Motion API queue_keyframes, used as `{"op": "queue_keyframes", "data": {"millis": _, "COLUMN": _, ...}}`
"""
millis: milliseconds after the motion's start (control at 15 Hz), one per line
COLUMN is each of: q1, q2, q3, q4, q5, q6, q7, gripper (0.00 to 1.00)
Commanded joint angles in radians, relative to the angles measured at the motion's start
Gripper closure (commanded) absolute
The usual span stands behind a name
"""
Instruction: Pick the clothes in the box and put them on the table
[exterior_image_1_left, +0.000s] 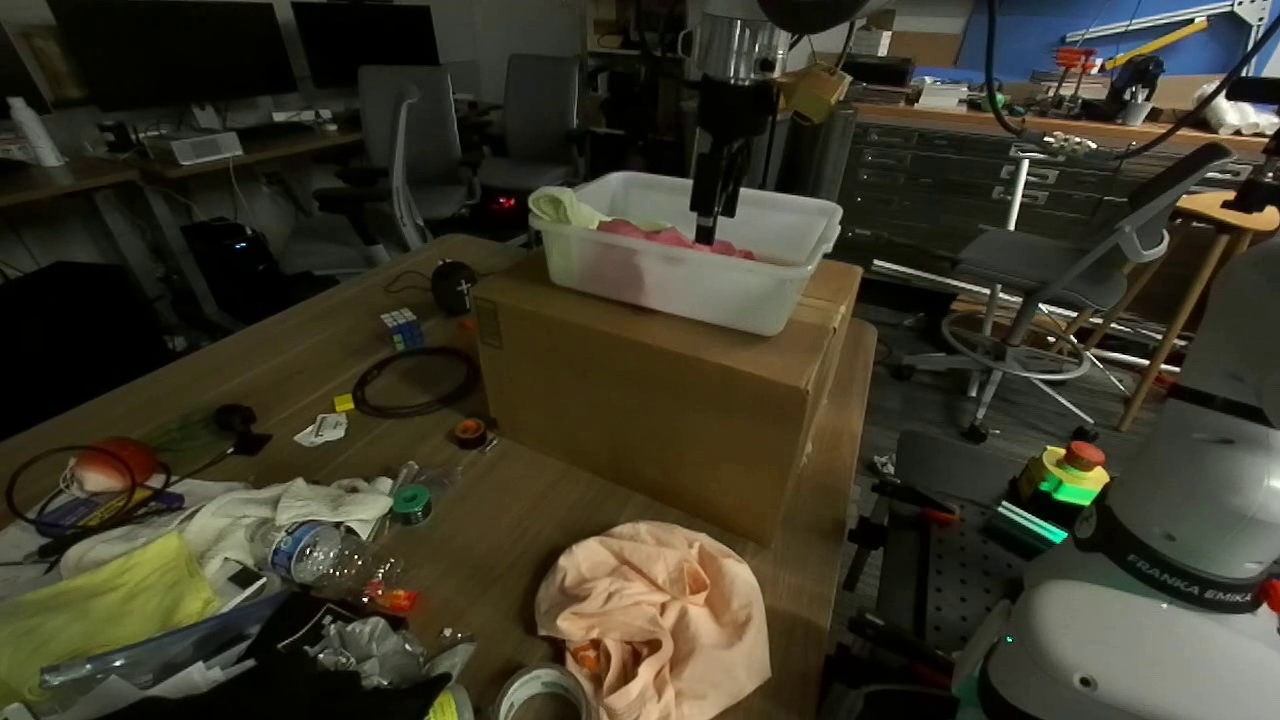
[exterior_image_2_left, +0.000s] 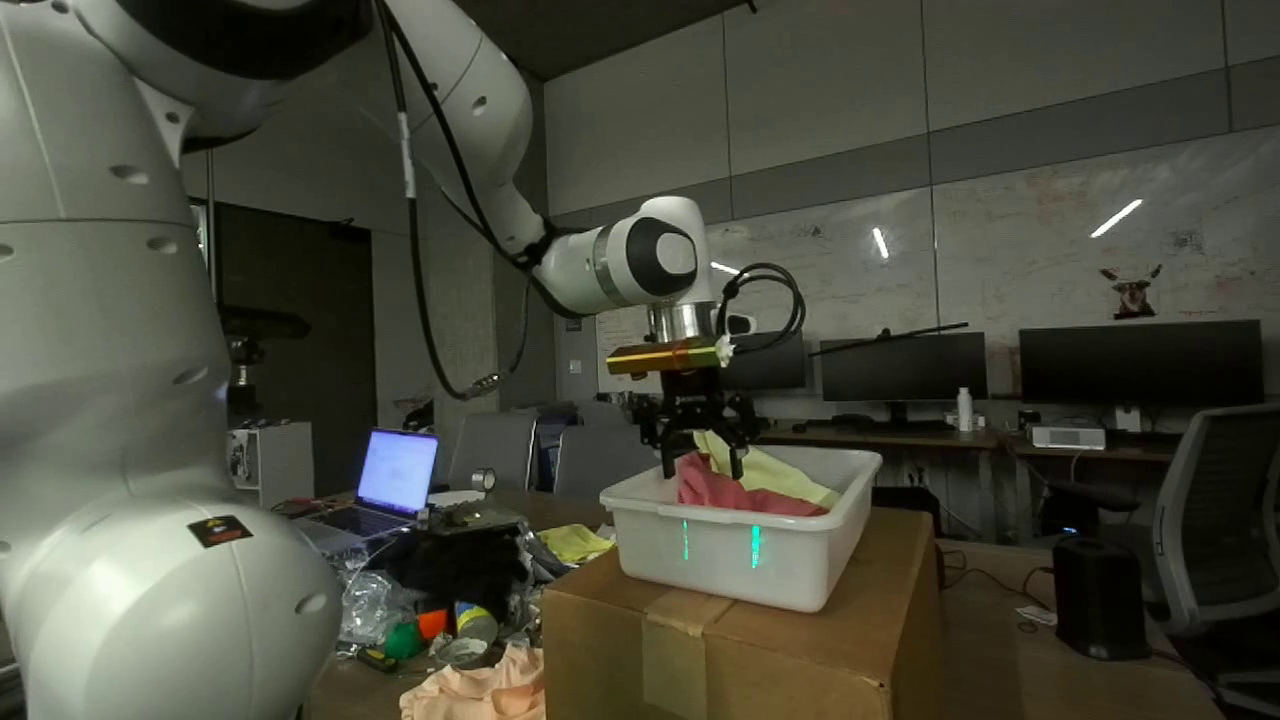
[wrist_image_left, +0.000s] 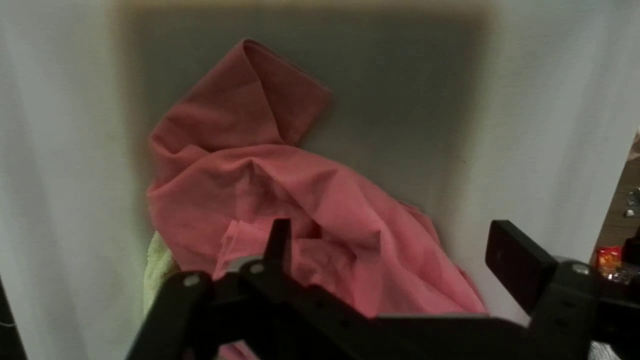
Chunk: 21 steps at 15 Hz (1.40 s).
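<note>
My gripper (exterior_image_2_left: 702, 466) points down over the white tub (exterior_image_2_left: 800, 560), jaws spread wide, tool released. Tips hang approx. at rim lvl; can't tell if they touch cloth. In the wrist view one of my fingers (wrist_image_left: 517, 265) stands past the edge of the pink-red garment (wrist_image_left: 320, 190), against the tub's white; its mate overlaps the pink. That garment lies crumpled in the tub, one end folded over, the rest bunched below & btwn my jaws. The yellow-green garment (exterior_image_1_left: 565, 208) is in the tub too, right beside the pink-red one & partly overlapped by it, w/ one end up on the rim at a corner. Tub sits on the brown carton (exterior_image_1_left: 640, 420), which stands on the wooden table (exterior_image_1_left: 525, 545). The peach-orange garment (exterior_image_1_left: 665, 600) is out on the table, heaped just beside the carton, w/ a tape roll (exterior_image_1_left: 545, 674) next to it.

Also on the table: a Rubik's cube (exterior_image_1_left: 402, 328) & coiled blk cable (exterior_image_1_left: 412, 411) near the carton, a green spool (exterior_image_1_left: 411, 504), a clear plastic bottle (exterior_image_1_left: 325, 555) lying on its side. Laptop (exterior_image_2_left: 395, 475) has its screen lit. Red-topped E-stop btn (exterior_image_1_left: 1083, 456) is near my arm (exterior_image_1_left: 1130, 640).
</note>
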Motion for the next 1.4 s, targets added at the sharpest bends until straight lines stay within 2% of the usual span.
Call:
{"op": "queue_keyframes", "data": {"millis": 0, "q1": -0.011, "q2": 0.028, "q3": 0.000, "q4": 0.029, "q5": 0.023, "q6": -0.003, "q7": -0.001, "gripper": 0.00}}
{"op": "queue_keyframes", "data": {"millis": 600, "q1": -0.016, "q2": 0.069, "q3": 0.000, "q4": 0.008, "q5": 0.011, "q6": 0.052, "q7": -0.028, "gripper": 0.00}}
{"op": "queue_keyframes", "data": {"millis": 1333, "q1": -0.039, "q2": 0.118, "q3": -0.007, "q4": -0.017, "q5": -0.029, "q6": 0.219, "q7": -0.095, "gripper": 0.00}}
